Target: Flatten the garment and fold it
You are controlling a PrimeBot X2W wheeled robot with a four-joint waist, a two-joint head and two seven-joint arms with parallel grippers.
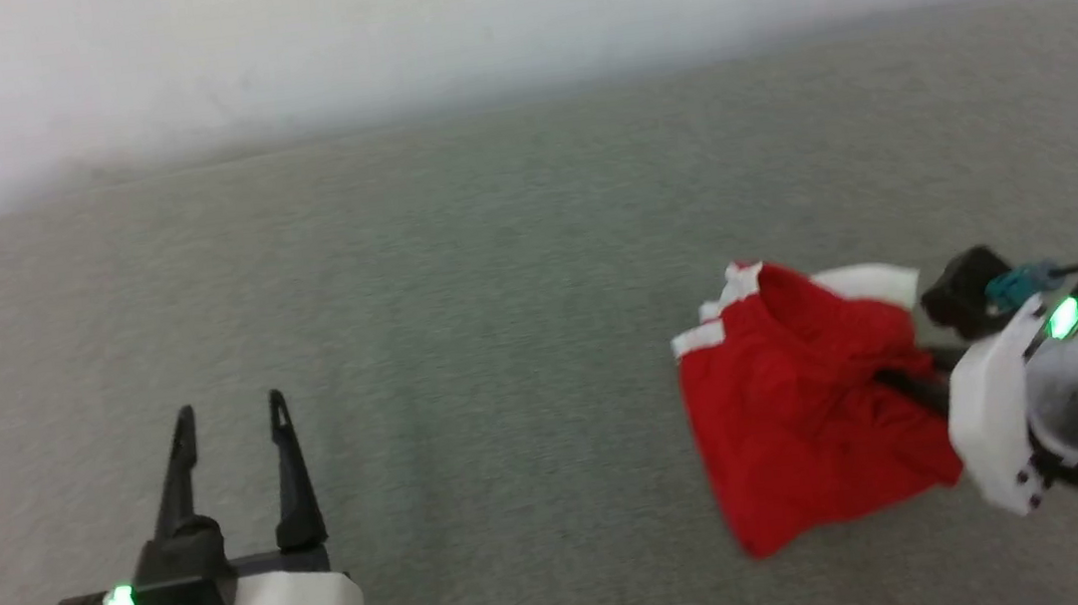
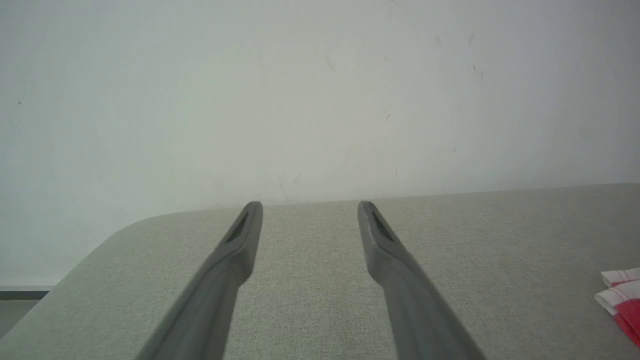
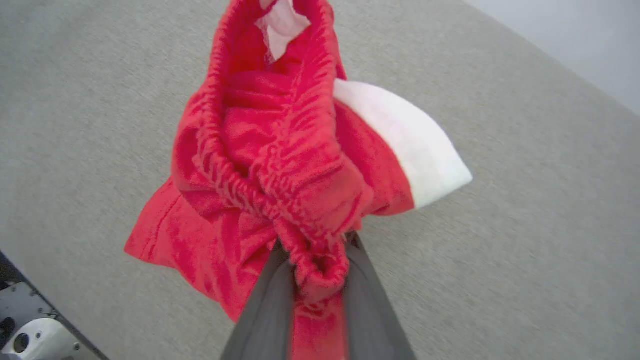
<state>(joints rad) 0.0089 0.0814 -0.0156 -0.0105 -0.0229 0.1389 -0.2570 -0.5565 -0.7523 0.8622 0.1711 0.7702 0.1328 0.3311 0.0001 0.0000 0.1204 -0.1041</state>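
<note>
The shorts (image 1: pixel 801 415) hang in a crumpled heap over the desk (image 1: pixel 457 281), bunched right at the tips of my right pincer (image 3: pixel 317 245) and spreading away beyond them. A white band (image 3: pixel 410 150) flops out to one side of the fingers. That pincer is closed down on a gathered ridge of red cloth, which fills the narrow gap between its fingers, so I count it as gripping. My first worry is that the bite looks to take several layers at once. If I raise it further, I expect the whole bundle to come up as a lump instead of opening out, and the flattening would get no further. The pinch also sits on a puckered, stretchy-looking edge, so a quick pull could let the cloth slide out. I can't tell whether any layer underneath is caught too. Dragging back towards the wrist is risky, because the desk's edge shows at the lower left in the right wrist view and the heap could go over it. My left pincer (image 1: pixel 230 405) is spread wide and holds nothing. It is well apart from the shorts, which hang far off to its right. With one grip point I can't stretch the cloth, and bringing the left across carelessly could snag a loose fold or bump the other arm.
</note>
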